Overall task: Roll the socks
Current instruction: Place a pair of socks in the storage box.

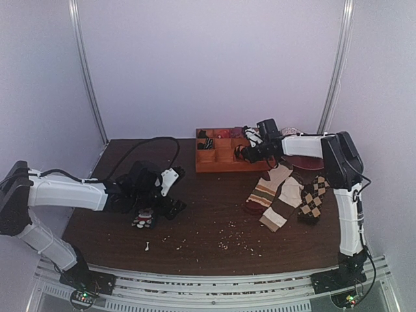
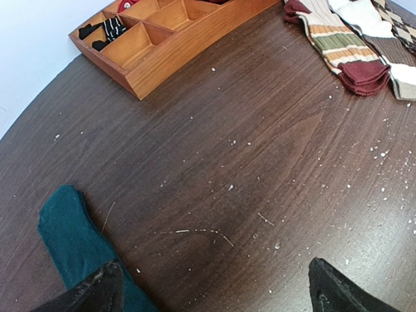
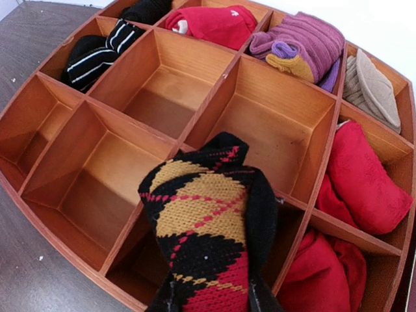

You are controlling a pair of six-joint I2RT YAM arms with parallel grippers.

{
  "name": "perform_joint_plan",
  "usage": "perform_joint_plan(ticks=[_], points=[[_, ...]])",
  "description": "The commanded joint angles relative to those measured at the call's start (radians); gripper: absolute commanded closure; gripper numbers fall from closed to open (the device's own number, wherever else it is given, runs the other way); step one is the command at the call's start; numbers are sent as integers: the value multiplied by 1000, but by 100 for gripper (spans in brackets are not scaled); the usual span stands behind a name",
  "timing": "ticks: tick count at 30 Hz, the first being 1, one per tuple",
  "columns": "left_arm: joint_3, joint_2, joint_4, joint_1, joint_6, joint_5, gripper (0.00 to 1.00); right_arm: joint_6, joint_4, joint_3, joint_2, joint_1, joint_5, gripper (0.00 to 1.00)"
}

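Observation:
The socks (image 3: 201,227) are black knit with a red and orange argyle pattern, bunched into a roll. My right gripper (image 3: 208,300) is shut on their lower end and holds them just above a near compartment of the wooden organizer box (image 3: 65,214). In the top view, the right gripper (image 1: 246,154) reaches over the box (image 1: 221,162) at the back of the table. My left gripper (image 2: 218,292) is open and empty, low over the bare table, with its left finger beside a dark teal sock (image 2: 71,234). In the top view, it (image 1: 162,185) is at the table's left.
Several box compartments hold rolled socks: red (image 3: 214,23), purple (image 3: 302,45), black striped (image 3: 97,55), red (image 3: 364,182). A striped beige sock (image 1: 263,192), a brown-and-white sock (image 1: 283,205) and a brown-beige argyle sock (image 1: 313,198) lie at the right. Crumbs litter the tabletop.

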Motion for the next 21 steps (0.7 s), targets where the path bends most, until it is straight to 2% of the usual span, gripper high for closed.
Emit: perform_joint_plan(ticks=[1,8,21], points=[[22,-12,30,7,19,-11,2,10,-172,45,57,0,53,100],[14,-41,22,7,17,-9,2,30,-355,160,137,56,124,100],[5,-70,14,7,16,-21,2,94,-470,179,223,70,145,99]])
